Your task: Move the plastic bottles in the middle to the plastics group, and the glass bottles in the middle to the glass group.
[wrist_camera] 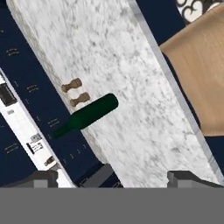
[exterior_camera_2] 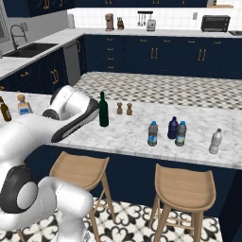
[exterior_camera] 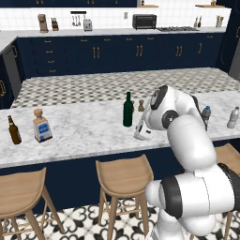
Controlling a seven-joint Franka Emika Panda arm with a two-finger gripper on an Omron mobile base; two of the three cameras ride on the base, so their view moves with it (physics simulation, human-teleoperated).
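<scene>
The white marble desk (exterior_camera: pixel 84 136) is stretching across the frame's middle, and the tall dark-green glass wine bottle (exterior_camera: pixel 127 110) is standing upright at centre, untouched. The fingers (wrist_camera: pixel 113 178) are sitting spread and empty at the hand view's bottom edge; they should be lining up squarely on the bottle's body, gripping low.

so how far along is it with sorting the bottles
Partly done: both small clear blue-labelled water bottles stand by the dark-blue bottle on the marble counter. In hand: nothing; the gripper is open, facing the tall dark-green wine bottle. Left: that bottle stands mid-counter, far from the brown beer bottle and square clear bottle with tan stopper.
</scene>
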